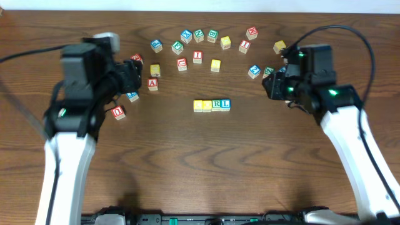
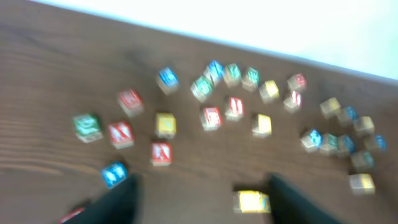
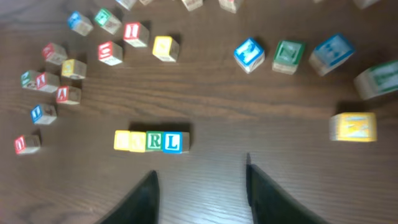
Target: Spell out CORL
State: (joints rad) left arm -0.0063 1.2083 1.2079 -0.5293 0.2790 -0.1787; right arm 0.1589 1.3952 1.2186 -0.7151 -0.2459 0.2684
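Here is the left gripper (image 1: 131,75), up over the table's (image 1: 187,162) left side; in its wrist view the two dark fingers (image 2: 118,202) stand well apart, jaws open, nothing clamped between them; a blurred yellow block (image 2: 252,201) lies low in the gap, close to the right-hand finger, down on the wood rather than in any grip. Ahead of these jaws the loose blocks (image 2: 211,117) fan out in a wide arc; a red one (image 2: 160,152) lies just ahead of the left-hand finger and a blue one (image 2: 114,174) is right at that finger's tip; the letters are too smeared to read from here.

Across to the right gripper (image 1: 273,84); its wrist view shows the jaws open too, fingers (image 3: 146,199) spread with bare wood between them. The task's thing, the row of four blocks (image 3: 151,140), lies just ahead of the left-hand finger, outside the gap; the blocks touch side by side; two yellow faces that I cannot read, then a green R (image 3: 153,140), then a blue L (image 3: 172,142) at the end nearest the gap. Further ahead of these jaws sit a blue block (image 3: 249,54) and a green block (image 3: 287,56) side by side but apart; a lone yellow block (image 3: 352,126) lies off beyond the right-hand finger.

From overhead the row lies between the two grippers, apart from both.
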